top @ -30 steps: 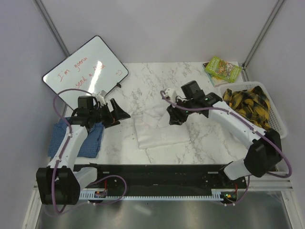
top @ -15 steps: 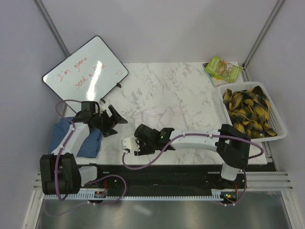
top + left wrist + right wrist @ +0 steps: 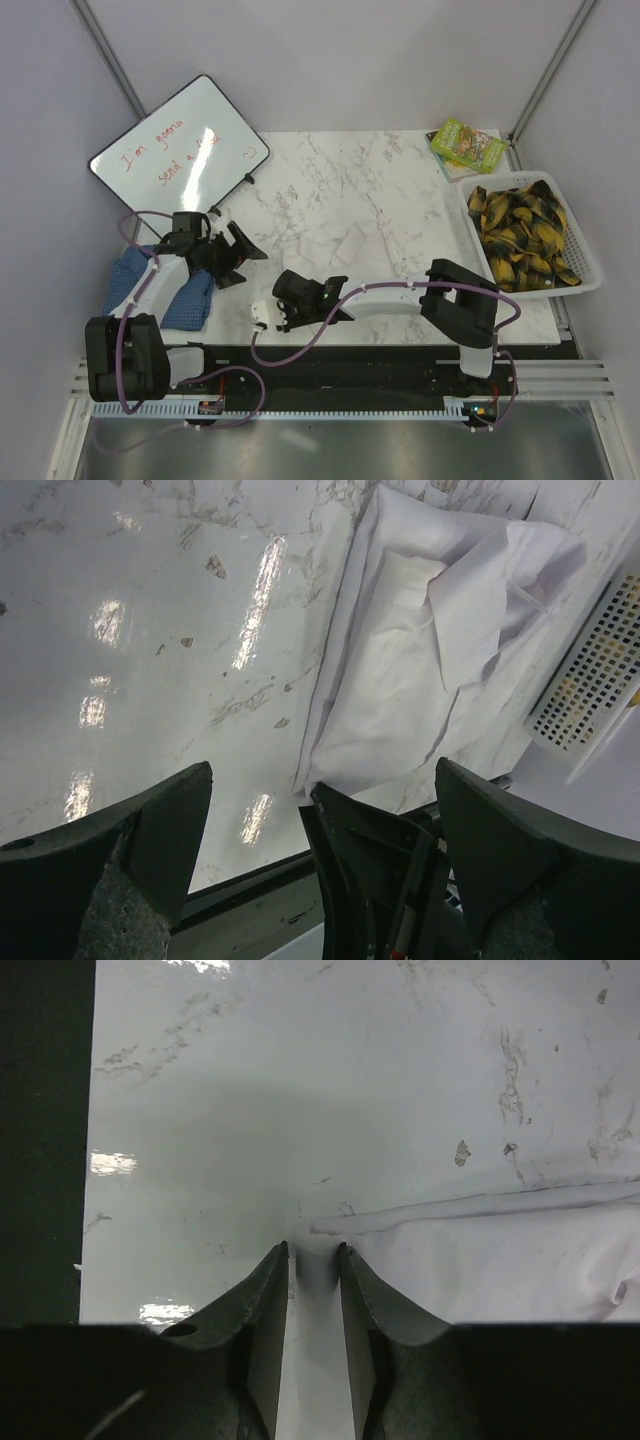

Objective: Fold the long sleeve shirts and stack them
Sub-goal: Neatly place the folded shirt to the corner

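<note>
Shirt [image 3: 400, 670] mid-table, second shirt [image 3: 195, 295] at left edge, basket [image 3: 590, 280] right, whiteboard [image 3: 180, 135] behind-left

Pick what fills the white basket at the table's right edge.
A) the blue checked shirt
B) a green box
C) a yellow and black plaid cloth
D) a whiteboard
C: the basket holds a yellow and black plaid cloth, while the blue shirt lies at the left edge.
</note>
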